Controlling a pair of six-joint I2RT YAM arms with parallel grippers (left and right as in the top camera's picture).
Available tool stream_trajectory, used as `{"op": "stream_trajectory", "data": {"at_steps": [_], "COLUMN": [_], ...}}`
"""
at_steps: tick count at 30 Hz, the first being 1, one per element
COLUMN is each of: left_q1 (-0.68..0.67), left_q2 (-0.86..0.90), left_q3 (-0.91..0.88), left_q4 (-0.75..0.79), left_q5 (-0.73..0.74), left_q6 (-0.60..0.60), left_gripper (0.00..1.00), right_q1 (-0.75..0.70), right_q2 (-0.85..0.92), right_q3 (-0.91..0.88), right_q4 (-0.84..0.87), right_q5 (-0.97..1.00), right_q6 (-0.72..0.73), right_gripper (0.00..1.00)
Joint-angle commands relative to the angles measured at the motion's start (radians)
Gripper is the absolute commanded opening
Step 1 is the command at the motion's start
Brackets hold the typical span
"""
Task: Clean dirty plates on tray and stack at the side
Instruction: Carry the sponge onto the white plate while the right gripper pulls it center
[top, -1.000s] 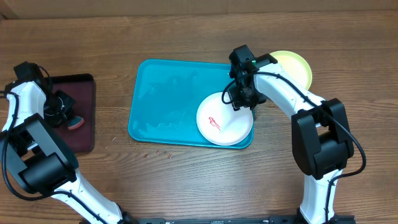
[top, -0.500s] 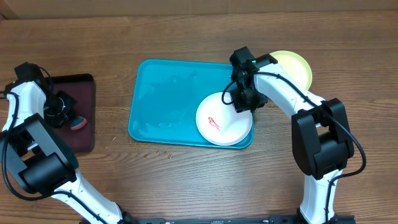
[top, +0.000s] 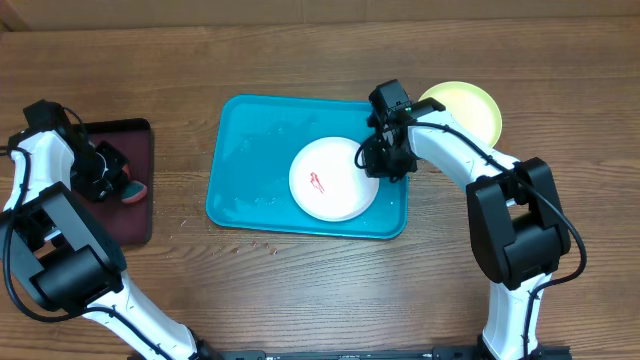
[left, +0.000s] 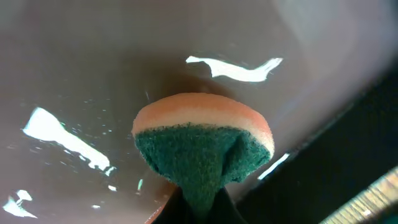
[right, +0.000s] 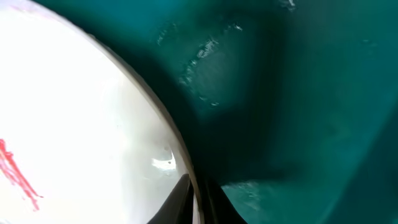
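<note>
A white plate (top: 333, 180) with a red smear (top: 316, 183) lies in the right half of the teal tray (top: 250, 150). My right gripper (top: 376, 160) is shut on that plate's right rim; in the right wrist view the fingertips (right: 181, 196) pinch the rim of the white plate (right: 81, 118) over the tray (right: 311, 93). A yellow-green plate (top: 468, 106) sits on the table just off the tray's far right corner. My left gripper (top: 108, 180) is shut on a sponge (left: 202, 140), green on top and orange below, over the maroon tray (left: 93, 56).
The dark maroon tray (top: 135, 215) lies at the left edge of the wooden table (top: 300, 290). Small crumbs (top: 262, 243) dot the table just in front of the teal tray.
My right gripper has shut on the white plate's rim, and the plate has slid left from the tray's near right corner toward its middle. The sponge in my left gripper has shifted slightly right.
</note>
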Motion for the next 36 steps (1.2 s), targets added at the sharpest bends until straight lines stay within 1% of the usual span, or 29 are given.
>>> {"op": "stream_trajectory", "data": {"at_steps": [1, 8, 9, 10, 11, 18, 19, 22, 23, 27, 28, 29, 31, 33, 36], "left_q1": [-0.011, -0.066, -0.081, -0.093, -0.108, -0.268, -0.296, -0.377, -0.399, -0.495, -0.520, -0.570, -0.617, -0.665, -0.745], "left_q2": [-0.016, -0.141, -0.161, -0.172, -0.180, -0.180, -0.180, -0.180, -0.180, -0.180, -0.179, -0.177, -0.172, -0.164, -0.137], "left_q3": [0.042, 0.051, 0.051, 0.051, 0.051, 0.046, 0.045, 0.045, 0.045, 0.045, 0.043, 0.040, 0.040, 0.040, 0.040], "left_q4": [-0.008, -0.026, -0.032, -0.037, -0.044, -0.104, -0.108, -0.114, -0.115, -0.120, -0.117, -0.102, -0.082, -0.055, -0.001], "left_q5": [0.087, 0.105, 0.105, 0.106, 0.111, 0.130, 0.130, 0.130, 0.130, 0.130, 0.130, 0.130, 0.130, 0.122, 0.106], "left_q6": [0.060, 0.069, 0.066, 0.065, 0.066, 0.066, 0.066, 0.066, 0.066, 0.039, 0.024, 0.000, -0.006, -0.021, -0.072], "left_gripper": [0.04, 0.04, 0.04, 0.04, 0.04, 0.05, 0.04, 0.04, 0.04, 0.04, 0.04, 0.04, 0.04, 0.05, 0.04], "right_q1": [0.028, 0.051, 0.051, 0.051, 0.051, 0.052, 0.052, 0.052, 0.052, 0.052, 0.052, 0.052, 0.052, 0.052, 0.052], "right_q2": [-0.014, 0.005, 0.007, 0.008, 0.009, 0.009, 0.010, 0.010, 0.010, 0.010, 0.010, 0.010, 0.010, 0.010, 0.010], "right_q3": [-0.008, -0.021, -0.026, -0.027, -0.029, -0.060, -0.066, -0.080, -0.082, -0.082, -0.082, -0.082, -0.082, -0.082, -0.082], "right_q4": [0.034, 0.080, 0.088, 0.091, 0.096, 0.124, 0.125, 0.127, 0.127, 0.129, 0.132, 0.139, 0.139, 0.136, 0.130], "right_q5": [-0.047, 0.021, 0.020, 0.020, 0.019, 0.017, 0.016, 0.016, 0.016, 0.005, -0.002, -0.011, -0.011, -0.010, -0.010], "right_q6": [0.100, 0.197, 0.202, 0.203, 0.203, 0.256, 0.259, 0.259, 0.259, 0.262, 0.274, 0.319, 0.360, 0.351, 0.282], "right_gripper": [0.08, 0.09, 0.10, 0.16, 0.17, 0.17, 0.17, 0.07, 0.06, 0.06, 0.06, 0.07, 0.08, 0.08, 0.04]}}
